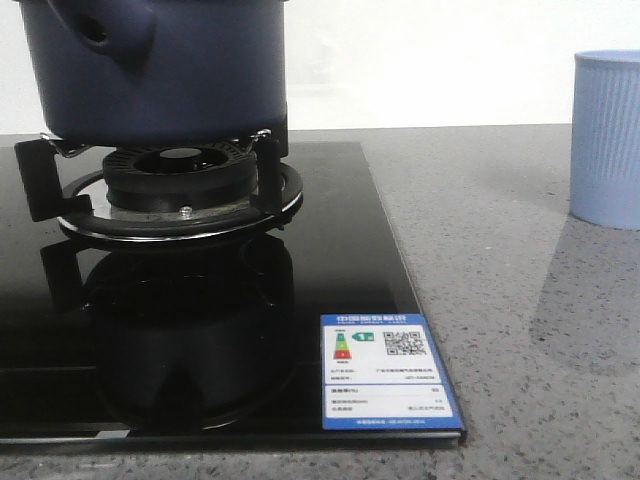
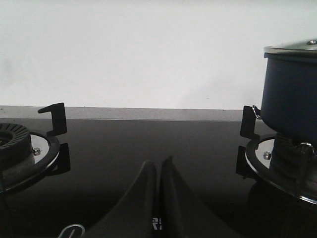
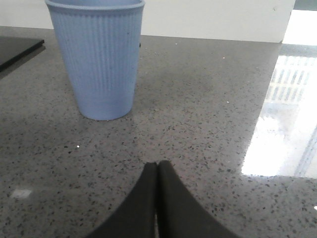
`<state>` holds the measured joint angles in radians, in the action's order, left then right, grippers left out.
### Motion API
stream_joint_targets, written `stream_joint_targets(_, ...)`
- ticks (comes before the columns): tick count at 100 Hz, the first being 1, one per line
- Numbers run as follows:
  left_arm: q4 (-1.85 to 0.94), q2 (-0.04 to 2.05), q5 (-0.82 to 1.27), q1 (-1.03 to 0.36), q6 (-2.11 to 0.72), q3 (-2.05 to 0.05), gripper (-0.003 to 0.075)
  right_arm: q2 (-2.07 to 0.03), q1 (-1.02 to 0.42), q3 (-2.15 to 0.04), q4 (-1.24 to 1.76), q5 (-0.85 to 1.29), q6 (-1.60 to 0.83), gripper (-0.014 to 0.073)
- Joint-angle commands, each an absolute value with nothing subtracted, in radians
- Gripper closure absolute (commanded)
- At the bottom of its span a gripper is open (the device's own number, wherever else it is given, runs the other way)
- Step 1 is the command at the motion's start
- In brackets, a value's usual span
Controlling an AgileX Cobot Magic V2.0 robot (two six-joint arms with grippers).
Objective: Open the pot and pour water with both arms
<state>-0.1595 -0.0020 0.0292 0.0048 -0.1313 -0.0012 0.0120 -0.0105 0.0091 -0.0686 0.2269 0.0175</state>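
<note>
The dark navy pot [image 1: 150, 70] stands on the burner grate [image 1: 180, 190] of the black glass stove, its stubby side socket [image 1: 110, 30] facing the camera. In the left wrist view the pot [image 2: 292, 94] shows a metal lid rim [image 2: 292, 48] on top. My left gripper [image 2: 159, 162] is shut and empty, low over the glass between two burners, well apart from the pot. My right gripper [image 3: 157, 164] is shut and empty above the speckled counter, short of the light blue ribbed cup [image 3: 99, 59]. Neither gripper shows in the front view.
The cup [image 1: 607, 135] stands on the grey counter to the right of the stove [image 1: 330, 260]. A second burner with grate prongs [image 2: 29, 144] lies left of the left gripper. An energy label [image 1: 388, 372] sits at the stove's front right corner. A white wall runs behind.
</note>
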Motion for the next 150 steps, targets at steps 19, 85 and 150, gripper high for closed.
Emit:
stream_joint_targets(19,-0.162,-0.028,-0.047,-0.005,-0.127,0.013,0.0736,0.030,-0.011,0.026,-0.070,0.144,0.018,0.0655)
stream_joint_targets(85,-0.162,-0.028,-0.047,-0.005,-0.127,0.013,0.0736,0.030,-0.011,0.026,-0.070,0.137,0.018,0.0655)
stream_joint_targets(150,-0.162,-0.028,-0.049,-0.005,-0.127,0.013,0.0736,0.030,-0.011,0.026,-0.070,0.122,0.018,0.0655)
